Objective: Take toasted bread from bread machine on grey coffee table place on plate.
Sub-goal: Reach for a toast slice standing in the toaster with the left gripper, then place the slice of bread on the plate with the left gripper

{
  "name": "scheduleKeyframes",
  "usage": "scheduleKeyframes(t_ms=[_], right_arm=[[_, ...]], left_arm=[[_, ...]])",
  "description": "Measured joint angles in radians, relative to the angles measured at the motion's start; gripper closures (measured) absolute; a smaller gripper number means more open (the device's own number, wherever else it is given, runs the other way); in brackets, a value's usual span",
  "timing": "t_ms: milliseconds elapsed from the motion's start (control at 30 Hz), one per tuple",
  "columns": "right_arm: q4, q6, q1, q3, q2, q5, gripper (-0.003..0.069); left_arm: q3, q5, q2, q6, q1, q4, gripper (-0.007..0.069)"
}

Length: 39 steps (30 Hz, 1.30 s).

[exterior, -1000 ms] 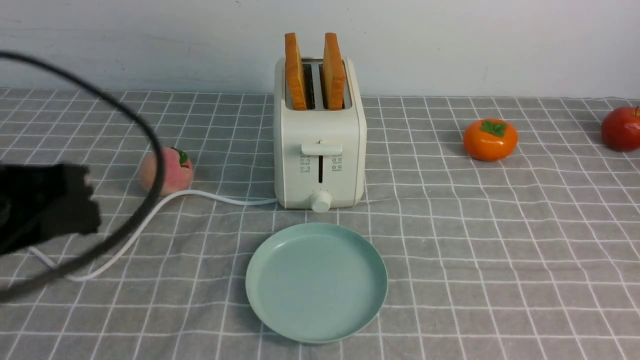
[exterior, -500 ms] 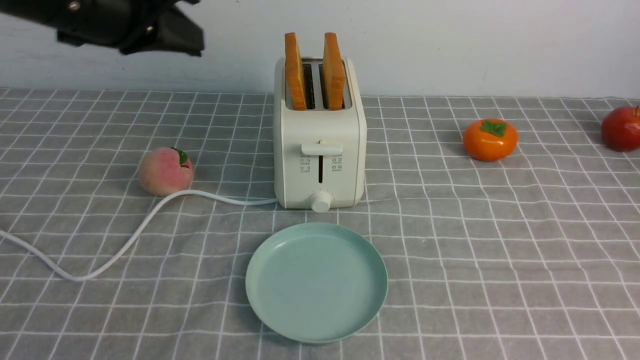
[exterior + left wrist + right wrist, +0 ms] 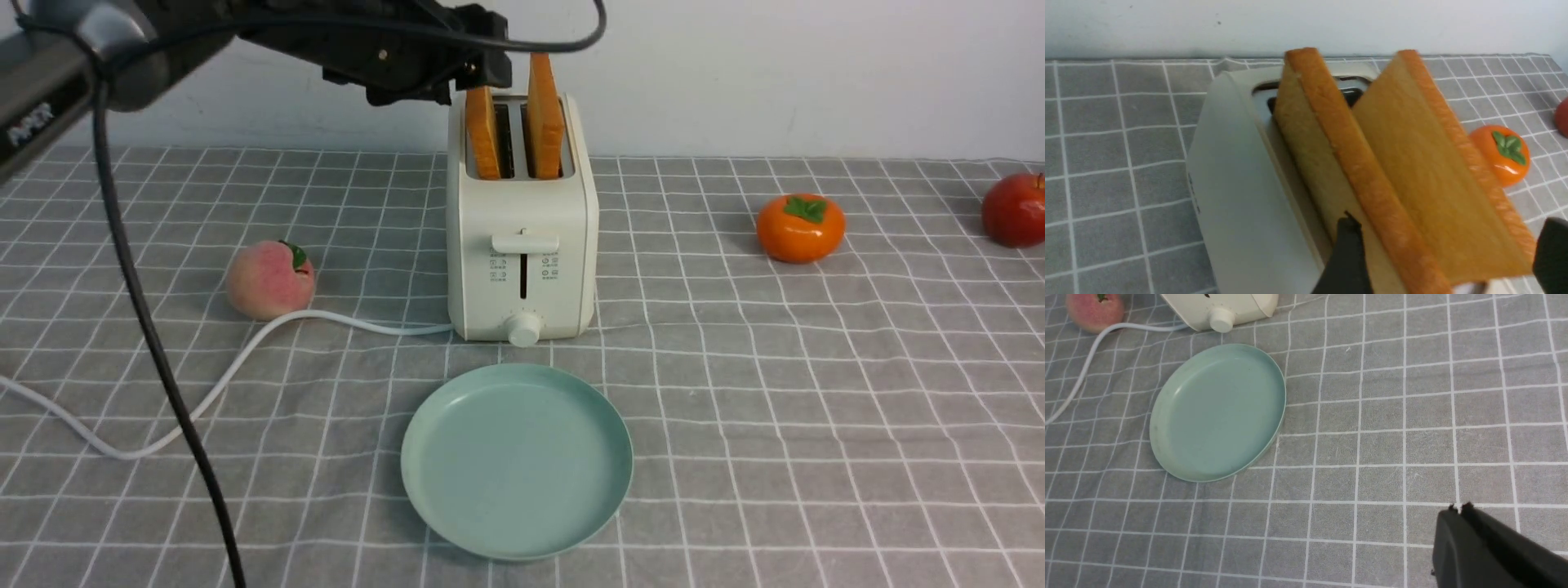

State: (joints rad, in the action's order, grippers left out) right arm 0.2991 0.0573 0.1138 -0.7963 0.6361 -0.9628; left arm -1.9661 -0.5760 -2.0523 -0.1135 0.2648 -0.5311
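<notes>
**Status.** No slice has been delivered. The two square golden-tan toast slices, the left slice and the right slice, stand upright in the slots of the cream-white two-slot toaster. The round pale mint-green plate is bare. Remaining steps, as judged: grip one slice, lift it out, carry it forward and lay it on the plate. Then repeat for the second slice.

**Layout and clearances,** left to right on the grey cloth bench with white grid lines:

1. A pink peach with a green leaf sits well apart from the toaster. The toaster's white cord runs past it towards the left. The left arm's black cable hangs across this zone.
2. The left claw is at the top of the slices and open. In the left wrist view, one black finger lies outside the left slice and the other beyond the right slice. Contact cannot be told.
3. The toaster stands near the white rear wall, so there is little room behind it. The space above the slots is free, and a straight upward pull looks like the clear route.
4. The plate lies just in front of the toaster, not touching it. The carry is short.
5. Open cloth follows, then an orange persimmon. A red apple sits at the right frame edge.
6. The right claw has its jaws together and holds nothing. It is over bare cloth, apart from the plate.
</notes>
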Motion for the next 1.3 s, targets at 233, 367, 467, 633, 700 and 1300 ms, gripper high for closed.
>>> scheduleKeyframes(t_ms=[233, 367, 467, 633, 700, 1300], right_arm=[[0.003, 0.000, 0.000, 0.000, 0.000, 0.002, 0.0657], [0.003, 0.000, 0.000, 0.000, 0.000, 0.002, 0.0653], [0.003, 0.000, 0.000, 0.000, 0.000, 0.002, 0.0650], [0.003, 0.000, 0.000, 0.000, 0.000, 0.004, 0.0647], [0.003, 0.000, 0.000, 0.000, 0.000, 0.011, 0.0647], [0.011, 0.000, 0.000, 0.001, 0.000, 0.027, 0.0632]], left_arm=[[0.000, 0.099, -0.072, 0.000, 0.000, 0.002, 0.0107], [-0.005, 0.094, -0.074, 0.000, 0.000, -0.010, 0.0379], [-0.023, 0.051, -0.036, -0.002, 0.001, 0.003, 0.0575], [-0.061, -0.024, 0.116, 0.008, 0.000, 0.010, 0.0561], [-0.068, -0.101, 0.204, 0.012, 0.000, 0.014, 0.0561], [0.765, -0.187, 0.457, -0.267, 0.054, -0.338, 0.0561]])
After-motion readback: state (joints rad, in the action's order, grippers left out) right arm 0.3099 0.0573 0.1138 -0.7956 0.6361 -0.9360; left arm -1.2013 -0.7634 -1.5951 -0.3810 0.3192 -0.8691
